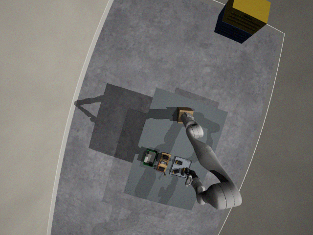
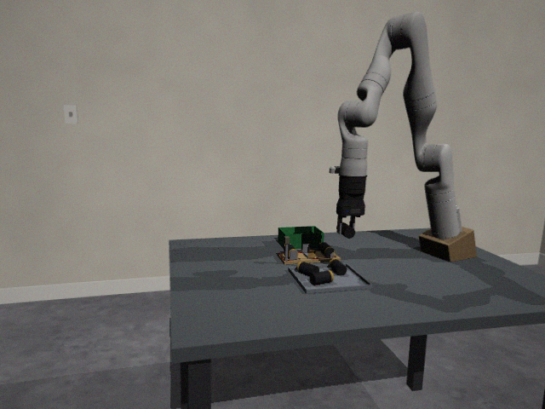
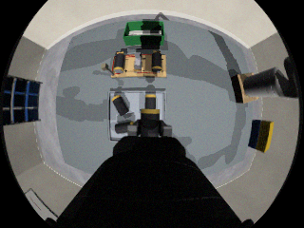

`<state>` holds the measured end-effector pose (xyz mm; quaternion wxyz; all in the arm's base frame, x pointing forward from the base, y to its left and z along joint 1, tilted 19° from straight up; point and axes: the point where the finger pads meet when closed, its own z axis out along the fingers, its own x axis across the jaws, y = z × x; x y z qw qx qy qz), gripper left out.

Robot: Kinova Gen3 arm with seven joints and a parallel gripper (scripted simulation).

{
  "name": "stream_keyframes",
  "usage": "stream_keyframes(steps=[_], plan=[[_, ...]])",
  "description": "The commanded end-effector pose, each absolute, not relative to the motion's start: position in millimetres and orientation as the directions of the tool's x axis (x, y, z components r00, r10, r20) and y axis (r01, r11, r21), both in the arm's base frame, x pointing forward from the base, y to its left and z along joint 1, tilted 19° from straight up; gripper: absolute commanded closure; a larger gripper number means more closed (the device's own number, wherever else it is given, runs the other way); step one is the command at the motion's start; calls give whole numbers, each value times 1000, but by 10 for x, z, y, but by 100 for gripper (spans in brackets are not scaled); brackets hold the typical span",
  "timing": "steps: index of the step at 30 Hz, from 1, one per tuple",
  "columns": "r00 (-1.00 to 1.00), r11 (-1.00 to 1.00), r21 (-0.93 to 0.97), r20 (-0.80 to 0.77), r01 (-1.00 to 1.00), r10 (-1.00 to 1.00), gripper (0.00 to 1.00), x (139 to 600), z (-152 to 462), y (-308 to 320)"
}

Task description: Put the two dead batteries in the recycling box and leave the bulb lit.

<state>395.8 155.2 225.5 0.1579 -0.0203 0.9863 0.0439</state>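
Matt dark grey table top (image 2: pixel 246 317), smooth, no sheen. Pale grey robot arm (image 2: pixel 420 100), smooth satin shell like moulded plastic. Matt black gripper (image 2: pixel 348 230) clamped on a matt black cylindrical battery (image 2: pixel 351 230). Tan block-shaped arm base (image 2: pixel 465 247), wood-like. Green open-topped recycling box (image 2: pixel 286 233), flat matt. Rough mottled grey floor (image 2: pixel 79 334), concrete-like.

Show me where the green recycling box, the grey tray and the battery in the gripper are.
green recycling box (image 2: pixel 294 232), exterior view, its front wall.
grey tray (image 2: pixel 347 284), exterior view, bare near corner of its floor.
battery in the gripper (image 2: pixel 348 230), exterior view, its dark body below the fingers.
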Motion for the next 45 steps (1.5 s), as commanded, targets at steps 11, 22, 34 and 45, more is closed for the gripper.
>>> stream_keyframes(steps=[11, 22, 34, 45], plan=[[-949, 994, 80, -314, -68, -39, 43, 3847, 2257, 1917], [-949, 994, 80, -314, -68, -39, 43, 3814, 2257, 2022], [-949, 994, 80, -314, -68, -39, 43, 3807, 2257, 2044], [-949, 994, 80, -314, -68, -39, 43, 3807, 2257, 2044]])
